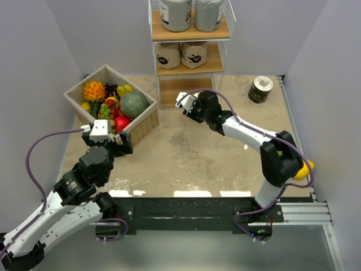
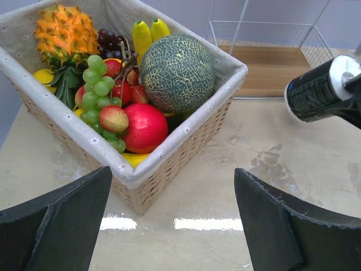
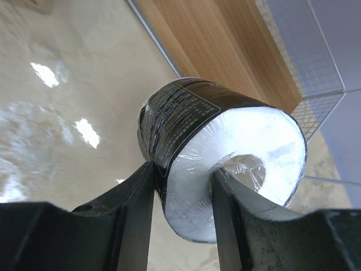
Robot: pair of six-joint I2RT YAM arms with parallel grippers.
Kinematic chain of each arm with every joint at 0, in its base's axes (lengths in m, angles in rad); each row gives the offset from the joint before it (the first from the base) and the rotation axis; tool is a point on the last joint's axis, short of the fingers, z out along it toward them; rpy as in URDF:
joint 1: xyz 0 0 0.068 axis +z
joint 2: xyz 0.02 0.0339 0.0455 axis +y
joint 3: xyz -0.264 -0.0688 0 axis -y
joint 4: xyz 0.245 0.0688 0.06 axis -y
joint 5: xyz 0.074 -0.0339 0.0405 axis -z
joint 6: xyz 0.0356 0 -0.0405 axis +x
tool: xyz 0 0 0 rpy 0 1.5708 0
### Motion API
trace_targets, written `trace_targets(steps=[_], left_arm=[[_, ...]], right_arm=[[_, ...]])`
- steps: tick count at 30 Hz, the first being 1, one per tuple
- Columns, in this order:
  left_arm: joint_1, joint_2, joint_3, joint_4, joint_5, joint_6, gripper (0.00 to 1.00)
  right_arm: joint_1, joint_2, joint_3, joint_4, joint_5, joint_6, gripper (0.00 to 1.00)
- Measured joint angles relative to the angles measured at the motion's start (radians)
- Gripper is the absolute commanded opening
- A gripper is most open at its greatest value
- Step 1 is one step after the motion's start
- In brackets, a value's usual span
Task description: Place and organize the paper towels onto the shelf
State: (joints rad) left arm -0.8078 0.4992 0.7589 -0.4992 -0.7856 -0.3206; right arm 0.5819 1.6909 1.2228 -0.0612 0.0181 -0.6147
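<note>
While pinched in right pincer (image 3: pixel 183 169), dark roll (image 3: pixel 186 116) near bottom edge of shelf (image 3: pixel 225 51); left pincer (image 2: pixel 172 172) agape.

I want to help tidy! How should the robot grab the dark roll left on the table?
Probably from above: the dark roll stands upright, hollow core facing up, so one finger goes down the core and one outside, pinching the wall, as the right gripper holds the other dark roll.
</note>
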Motion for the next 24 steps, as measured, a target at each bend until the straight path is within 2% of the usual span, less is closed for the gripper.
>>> trace_targets(steps=[8, 20, 24], left_arm=[[0.000, -0.021, 0.000, -0.006, -0.011, -0.001, 0.96], [0.000, -0.039, 0.000, -0.005, -0.015, 0.000, 0.96], [0.000, -0.039, 0.000, -0.005, -0.021, 0.000, 0.96]], right_arm=[[0.000, 0.158, 0.062, 0.065, 0.109, -0.216, 0.38], [0.000, 0.295, 0.185, 0.172, 0.201, -0.403, 0.39], [-0.008, 0.359, 0.216, 0.182, 0.203, -0.427, 0.42]])
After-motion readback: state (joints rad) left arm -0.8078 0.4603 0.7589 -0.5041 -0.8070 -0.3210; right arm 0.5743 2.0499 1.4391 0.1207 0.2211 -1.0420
